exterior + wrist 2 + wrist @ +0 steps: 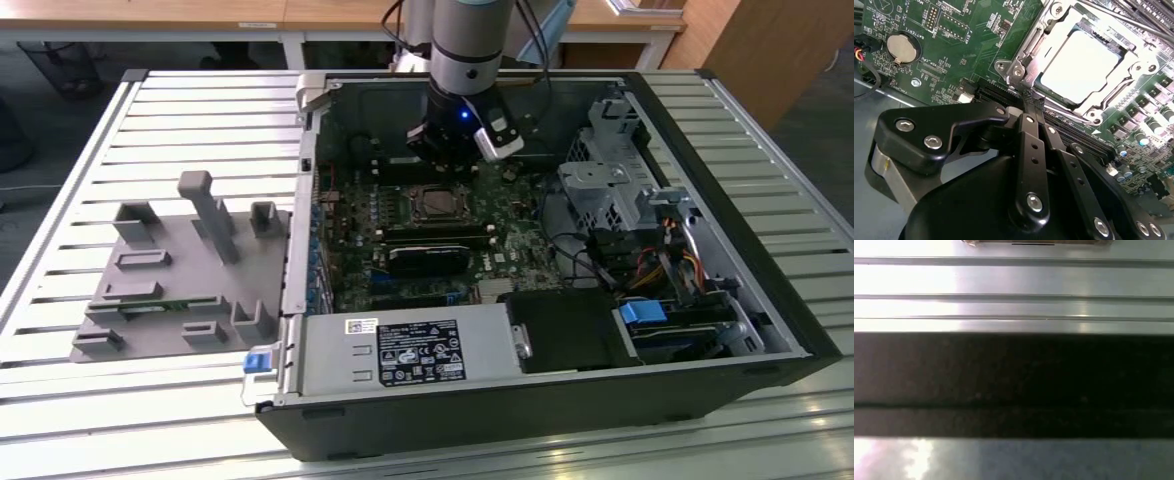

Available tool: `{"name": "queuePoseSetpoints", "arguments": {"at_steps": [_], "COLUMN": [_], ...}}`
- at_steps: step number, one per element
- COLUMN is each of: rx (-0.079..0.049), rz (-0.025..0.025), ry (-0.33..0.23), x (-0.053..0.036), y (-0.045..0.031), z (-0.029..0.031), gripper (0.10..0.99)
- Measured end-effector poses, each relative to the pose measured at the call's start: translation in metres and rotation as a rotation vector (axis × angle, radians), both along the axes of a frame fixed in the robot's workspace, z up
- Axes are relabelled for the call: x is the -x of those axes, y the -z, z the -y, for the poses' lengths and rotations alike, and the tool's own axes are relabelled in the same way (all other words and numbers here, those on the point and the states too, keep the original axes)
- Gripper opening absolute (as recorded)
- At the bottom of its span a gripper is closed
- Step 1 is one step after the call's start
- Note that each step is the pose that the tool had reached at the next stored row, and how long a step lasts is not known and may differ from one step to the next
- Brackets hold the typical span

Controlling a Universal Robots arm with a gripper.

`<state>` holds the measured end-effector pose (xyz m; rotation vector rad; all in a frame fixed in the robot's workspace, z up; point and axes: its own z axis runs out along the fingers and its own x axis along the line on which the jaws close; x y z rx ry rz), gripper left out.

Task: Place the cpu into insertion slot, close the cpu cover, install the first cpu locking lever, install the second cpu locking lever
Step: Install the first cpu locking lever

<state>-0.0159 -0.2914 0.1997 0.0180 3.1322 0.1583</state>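
The cpu lies flat in the insertion slot, its metal top shining bright. The silver cpu cover lies down around it as a frame. My gripper hangs just above the motherboard, close to one corner of the socket, by a screw post. Its black fingers are pressed together, and nothing shows between them. In the exterior view the gripper stands over the board just behind the socket. I cannot make out how the locking levers stand.
The open computer case lies on a slatted metal table. A grey fixture block sits at the exterior view's left. Memory slots, a drive cage and cables crowd the board. A coin battery is near the gripper.
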Motion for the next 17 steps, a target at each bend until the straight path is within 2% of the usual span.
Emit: {"name": "queuePoseSetpoints", "arguments": {"at_steps": [9, 17], "rx": [0.001, 0.007], "rz": [0.0003, 0.0], "ry": [0.0, 0.0], "x": [0.0, -0.0001], "y": [-0.0006, 0.0002], "z": [0.0, 0.0], "gripper": [0.106, 0.106]}}
